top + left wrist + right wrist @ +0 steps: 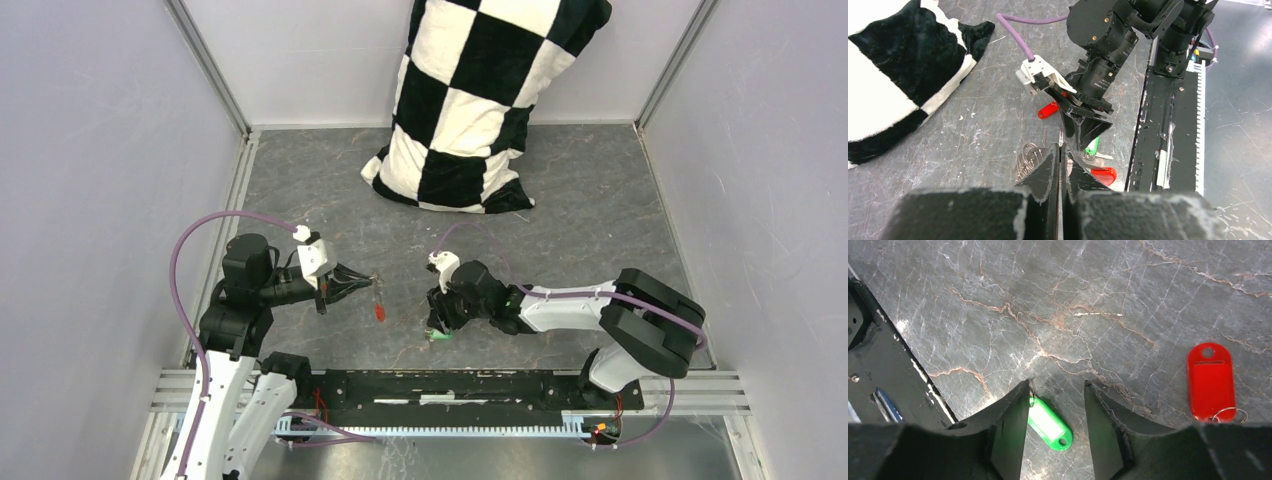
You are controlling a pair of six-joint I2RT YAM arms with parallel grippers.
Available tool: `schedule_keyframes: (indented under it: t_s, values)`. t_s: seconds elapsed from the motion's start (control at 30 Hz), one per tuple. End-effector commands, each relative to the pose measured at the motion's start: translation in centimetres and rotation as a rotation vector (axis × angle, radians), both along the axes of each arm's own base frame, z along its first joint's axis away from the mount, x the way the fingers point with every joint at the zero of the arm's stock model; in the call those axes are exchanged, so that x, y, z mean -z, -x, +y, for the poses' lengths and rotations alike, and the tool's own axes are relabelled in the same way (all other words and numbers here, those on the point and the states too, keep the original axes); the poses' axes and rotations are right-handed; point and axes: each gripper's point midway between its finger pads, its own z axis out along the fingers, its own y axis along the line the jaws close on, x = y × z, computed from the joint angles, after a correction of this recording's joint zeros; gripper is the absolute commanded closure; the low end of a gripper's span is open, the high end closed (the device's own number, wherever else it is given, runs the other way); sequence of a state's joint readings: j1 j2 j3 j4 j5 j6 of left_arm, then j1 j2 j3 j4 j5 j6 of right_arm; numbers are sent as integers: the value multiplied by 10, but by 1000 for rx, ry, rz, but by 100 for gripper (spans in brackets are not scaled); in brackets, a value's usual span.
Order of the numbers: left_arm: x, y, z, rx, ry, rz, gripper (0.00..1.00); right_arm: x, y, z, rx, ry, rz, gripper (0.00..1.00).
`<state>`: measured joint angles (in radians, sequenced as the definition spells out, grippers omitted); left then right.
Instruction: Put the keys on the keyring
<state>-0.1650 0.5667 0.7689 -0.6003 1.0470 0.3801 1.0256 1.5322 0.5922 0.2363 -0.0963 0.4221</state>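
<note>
Where the left gripper (1061, 150) reaches out over the table (1108, 300), its two fingers are pressed flat together with no gap between them. The keyring (1027, 157), a stack of thin silver wire loops, stands right against the outer face of its left finger and is partly hidden behind it. The fingers pinch some of the wire. Just off the other finger hangs the red fob (1104, 175), half covered by that finger. Farther right, the right gripper (1056, 385) points down at the table with its fingers spread apart. The green key (1049, 423) lies flat inside that gap, close to the left finger, its small wire loop up beside that fingertip. The red key (1210, 380) lies flat outside the right finger, near it but apart, with a small ring at its near end.
</note>
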Motion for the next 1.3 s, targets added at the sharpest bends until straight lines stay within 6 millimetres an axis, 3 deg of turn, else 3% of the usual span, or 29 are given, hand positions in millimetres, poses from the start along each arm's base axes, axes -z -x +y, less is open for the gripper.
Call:
schedule_keyframes:
  t_s: [0.0,0.3,0.73,1.1,1.27]
  values:
    - [-7,-1,1,6,-13,-67,98,-15,7,7,-86,-53,23,48]
    - [-8,-1,2,9,-19,-79,98,-12,19,12,-163,-75,74,50]
    - [-7,-1,2,7,-23,-83,98,-11,15,18,-147,-81,77,67]
    - [-6,0,3,7,-29,-86,98,-18,5,23,-122,-78,42,65]
    - [-5,0,4,4,-36,-89,98,-14,7,23,-128,-60,47,75]
